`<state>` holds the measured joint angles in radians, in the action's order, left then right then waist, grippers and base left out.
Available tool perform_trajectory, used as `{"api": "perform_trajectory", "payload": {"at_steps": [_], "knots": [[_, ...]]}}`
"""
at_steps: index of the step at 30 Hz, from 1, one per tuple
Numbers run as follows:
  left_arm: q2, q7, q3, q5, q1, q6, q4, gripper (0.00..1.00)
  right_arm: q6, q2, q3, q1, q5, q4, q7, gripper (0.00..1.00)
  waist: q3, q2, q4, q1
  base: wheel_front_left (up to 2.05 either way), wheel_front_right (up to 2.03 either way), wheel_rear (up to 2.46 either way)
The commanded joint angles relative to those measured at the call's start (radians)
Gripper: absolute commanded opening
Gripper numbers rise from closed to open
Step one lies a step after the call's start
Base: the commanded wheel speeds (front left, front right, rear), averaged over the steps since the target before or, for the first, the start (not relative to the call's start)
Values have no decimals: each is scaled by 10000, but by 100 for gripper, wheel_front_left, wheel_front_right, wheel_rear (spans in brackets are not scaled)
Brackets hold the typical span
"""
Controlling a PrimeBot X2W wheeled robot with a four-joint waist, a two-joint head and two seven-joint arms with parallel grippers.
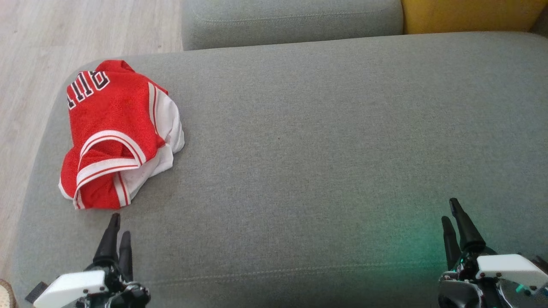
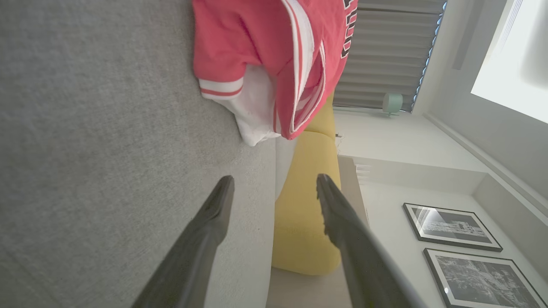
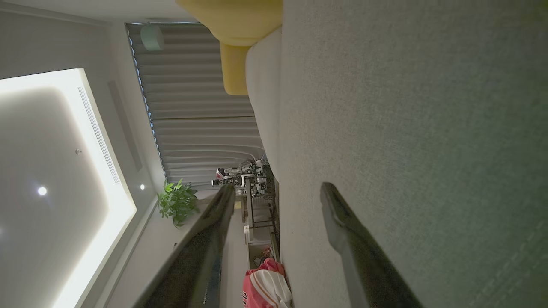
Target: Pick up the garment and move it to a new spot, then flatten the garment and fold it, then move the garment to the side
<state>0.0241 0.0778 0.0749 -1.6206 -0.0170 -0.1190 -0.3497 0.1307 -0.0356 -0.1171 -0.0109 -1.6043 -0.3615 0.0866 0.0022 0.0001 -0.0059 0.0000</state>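
The garment (image 1: 117, 132) is a red jersey with white trim and black lettering, lying crumpled at the left end of a grey sofa seat (image 1: 321, 141). My left gripper (image 1: 119, 224) stands open just below the garment's near edge, apart from it. In the left wrist view the garment (image 2: 265, 55) lies ahead of the open left gripper (image 2: 274, 184). My right gripper (image 1: 451, 210) is open at the lower right, far from the garment. The right wrist view has the right gripper (image 3: 278, 192) open over bare cushion, with the garment (image 3: 263, 288) small at the bottom.
A grey back cushion (image 1: 291, 19) and a yellow cushion (image 1: 471, 15) line the far side. Wood floor (image 1: 64, 34) lies beyond the sofa's left edge. Framed pictures (image 2: 451, 226) hang on a wall and a plant (image 3: 177, 201) stands by the curtains.
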Motion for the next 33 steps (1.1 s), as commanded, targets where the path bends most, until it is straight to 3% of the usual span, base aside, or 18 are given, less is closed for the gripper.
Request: {"api": "perform_trajectory", "payload": {"at_steps": [1,14,33], "knots": [[83,-60,23,120,429,-35,407,100,2,-51,54,-487,161,338,-104,100,2,-1,-5,0,0,0,0],[103,-440,228,687,560,-44,716,100,2,-62,130,-751,1325,459,-490,100,21,-1,-93,0,0,0,0],[131,-966,1111,2908,1013,-56,2215,100,1,-77,306,-1394,5135,1979,-1023,100,117,-1,-194,0,0,0,0]]}}
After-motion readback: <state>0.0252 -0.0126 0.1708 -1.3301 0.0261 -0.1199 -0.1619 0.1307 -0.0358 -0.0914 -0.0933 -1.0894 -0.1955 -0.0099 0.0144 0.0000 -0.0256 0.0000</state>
